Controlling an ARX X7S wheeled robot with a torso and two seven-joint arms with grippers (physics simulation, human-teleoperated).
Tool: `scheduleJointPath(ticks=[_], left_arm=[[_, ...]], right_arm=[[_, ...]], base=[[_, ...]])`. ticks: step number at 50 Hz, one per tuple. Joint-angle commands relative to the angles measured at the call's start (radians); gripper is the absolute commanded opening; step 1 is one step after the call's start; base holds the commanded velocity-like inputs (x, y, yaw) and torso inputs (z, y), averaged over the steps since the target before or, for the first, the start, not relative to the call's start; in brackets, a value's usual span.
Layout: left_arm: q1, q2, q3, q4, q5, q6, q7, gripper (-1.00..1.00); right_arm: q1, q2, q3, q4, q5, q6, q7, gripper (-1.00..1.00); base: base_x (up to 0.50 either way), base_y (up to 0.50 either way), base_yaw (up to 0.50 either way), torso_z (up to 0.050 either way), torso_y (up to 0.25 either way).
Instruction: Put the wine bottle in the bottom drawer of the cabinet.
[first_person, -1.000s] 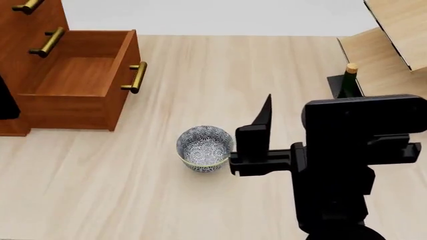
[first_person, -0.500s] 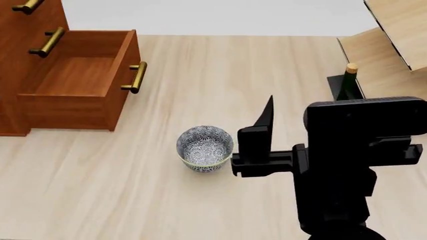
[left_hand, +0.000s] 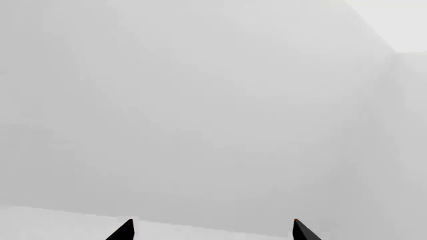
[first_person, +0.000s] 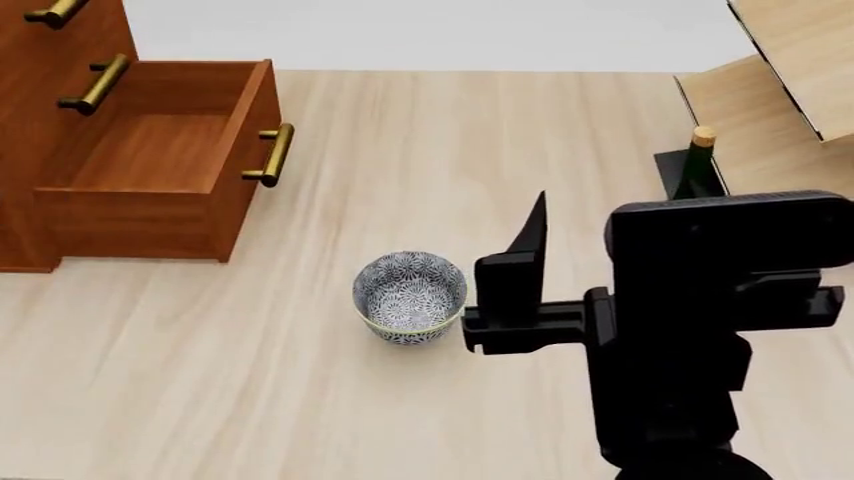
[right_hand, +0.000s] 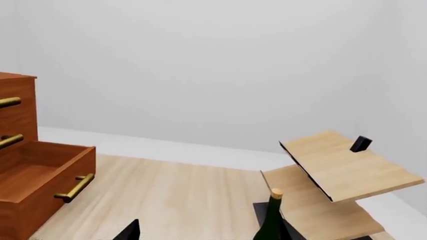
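The wine bottle (first_person: 697, 163), dark green with a tan cork, stands at the right on the black base of a pale rack, its lower part hidden behind my right arm. In the right wrist view the wine bottle (right_hand: 272, 220) rises close to one fingertip. My right gripper (right_hand: 212, 233) is open and holds nothing; only one finger (first_person: 533, 232) shows in the head view. The cabinet (first_person: 54, 70) stands at the far left with its bottom drawer (first_person: 248, 150) pulled out and empty. My left gripper (left_hand: 212, 231) is open and faces a blank grey wall.
A blue-patterned bowl (first_person: 410, 295) sits on the wood tabletop just left of my right arm. The pale rack (right_hand: 347, 167) with slanted shelves stands at the right behind the bottle. The two upper drawers are shut, their brass handles (first_person: 94, 84) above the open one.
A black shape at the left edge of the head view, beside the cabinet, has gone out of sight. My right arm has shifted very slightly to the right.
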Motion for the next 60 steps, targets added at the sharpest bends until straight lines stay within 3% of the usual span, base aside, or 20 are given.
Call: scheduleJointPath(ticks=[1, 3, 6, 16, 27, 40, 46, 55, 60], left_arm=[[-0.01, -0.064, -0.022, 0.037, 0.149, 0.247, 0.002, 1.0], [0.067, -0.034, -0.071, 0.03, 0.202, 0.346, -0.005, 1.0], [0.001, -0.059, -0.07, 0.006, 0.186, 0.305, -0.013, 1.0], [0.027, -0.075, -0.073, -0.026, 0.294, 0.631, 0.05, 1.0], [0.016, -0.055, -0.119, -0.027, 0.296, 0.604, 0.006, 1.0], [-0.004, -0.068, -0.119, -0.192, 0.32, 0.742, 0.055, 1.0], [-0.02, -0.057, -0.148, -0.227, 0.287, 0.698, 0.043, 1.0], [-0.031, -0.074, -0.114, -0.285, 0.381, 0.763, 0.022, 1.0], [-0.023, -0.058, -0.138, -0.29, 0.335, 0.8, 0.05, 1.0]], right_arm=[[-0.003, 0.004, -0.009, 0.023, 0.001, -0.02, 0.001, 1.0], [0.001, 0.004, -0.011, 0.023, 0.001, -0.017, 0.003, 1.0], [0.009, 0.002, -0.014, 0.023, 0.003, -0.01, 0.006, 1.0], [0.002, 0.006, -0.023, 0.047, 0.0, -0.031, 0.011, 1.0], [0.006, 0.009, -0.032, 0.046, 0.004, -0.028, 0.016, 1.0], [0.001, 0.011, -0.031, 0.054, 0.005, -0.038, 0.024, 1.0], [0.011, 0.016, -0.038, 0.05, 0.01, -0.028, 0.024, 1.0], [0.016, 0.017, -0.047, 0.05, 0.012, -0.032, 0.028, 1.0], [0.013, 0.016, -0.044, 0.049, 0.015, -0.032, 0.031, 1.0]], base=[[0.0, 0.0, 0.0, 0.0, 0.0], [0.0, 0.0, 0.0, 0.0, 0.0], [0.0, 0.0, 0.0, 0.0, 0.0], [0.0, 0.0, 0.0, 0.0, 0.0], [0.0, 0.0, 0.0, 0.0, 0.0], [0.0, 0.0, 0.0, 0.0, 0.0], [0.0, 0.0, 0.0, 0.0, 0.0], [0.0, 0.0, 0.0, 0.0, 0.0], [0.0, 0.0, 0.0, 0.0, 0.0]])
